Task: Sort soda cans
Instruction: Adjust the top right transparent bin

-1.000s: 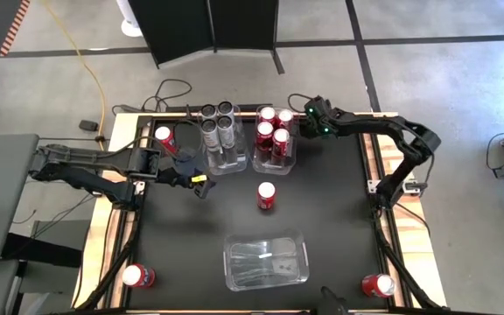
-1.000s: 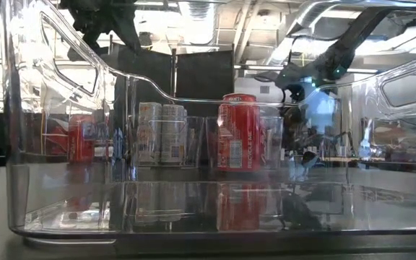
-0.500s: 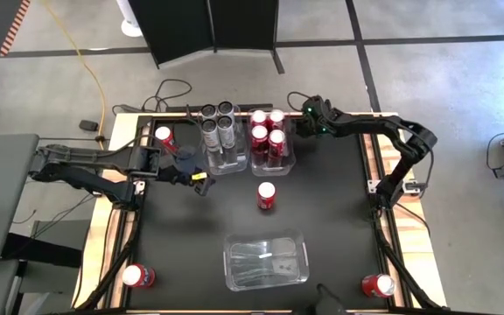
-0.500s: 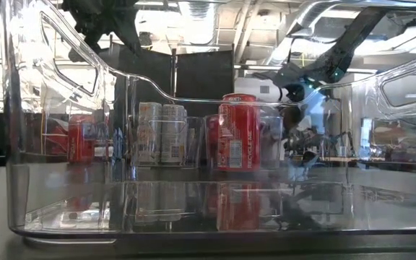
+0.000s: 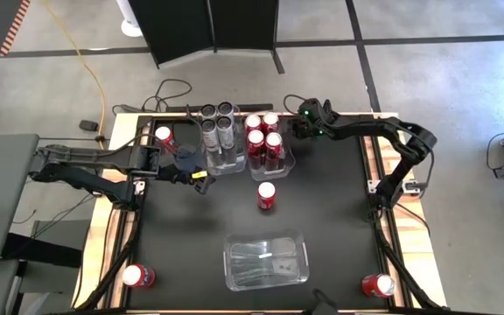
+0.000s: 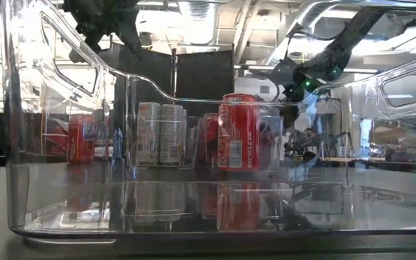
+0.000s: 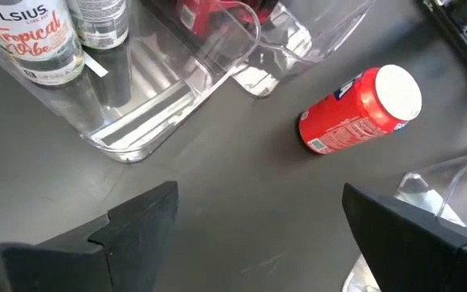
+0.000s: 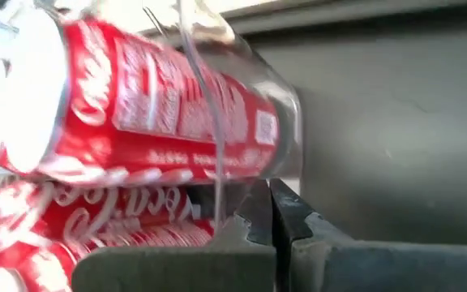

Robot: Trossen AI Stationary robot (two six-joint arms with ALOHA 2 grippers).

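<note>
We see the right hand (image 5: 294, 129) with its fingers pressed together, gripping nothing, against the wall of the clear bin (image 5: 284, 161) holding four red cans (image 5: 264, 141). The left hand (image 5: 201, 185) hovers wide open and empty near the bin of silver cans (image 5: 219, 124). One red can (image 5: 267, 195) stands alone mid-surface.

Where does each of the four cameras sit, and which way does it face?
High view: overhead, straight down; both arms.
Low view: table height, through the near clear bin; arms overhead.
Left wrist view: past the open left gripper at the lone red can.
Right wrist view: shut right gripper at the red-can bin.
Shared: that lone can also shows from overhead.
</note>
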